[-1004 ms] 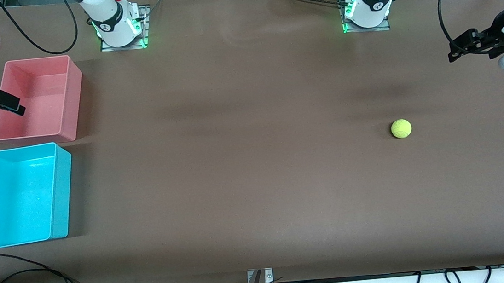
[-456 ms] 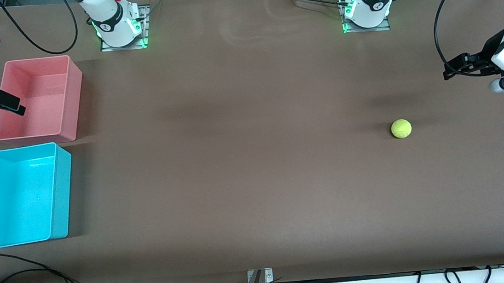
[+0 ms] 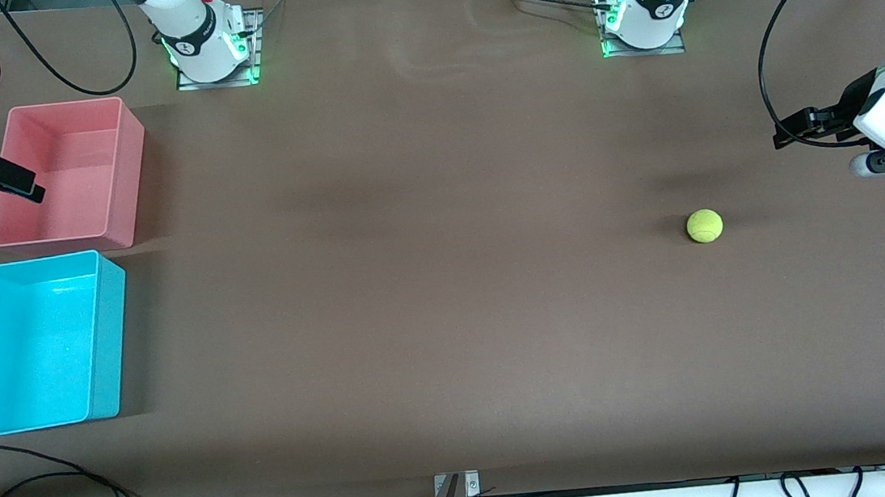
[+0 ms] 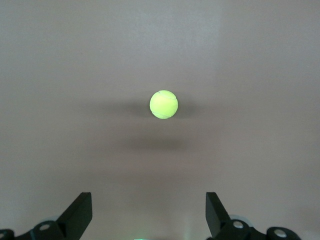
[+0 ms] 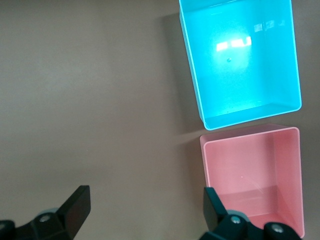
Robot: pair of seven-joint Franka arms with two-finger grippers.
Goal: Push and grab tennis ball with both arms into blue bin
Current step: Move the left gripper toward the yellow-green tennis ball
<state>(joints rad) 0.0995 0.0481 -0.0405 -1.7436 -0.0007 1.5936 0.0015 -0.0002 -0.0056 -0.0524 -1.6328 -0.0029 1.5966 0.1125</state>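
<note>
On the worktop (image 3: 449, 321), my tennis ball (image 3: 704, 226) lies untouched; left gripper (image 3: 792, 129) hovers nearby, right gripper (image 3: 14, 184) over the pink bin (image 3: 121, 162), jaws open.

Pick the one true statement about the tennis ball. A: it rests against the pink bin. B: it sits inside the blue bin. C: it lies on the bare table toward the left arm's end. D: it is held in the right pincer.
C: the tennis ball lies alone on the brown table, at the other end from the blue bin and pink bin.
</note>
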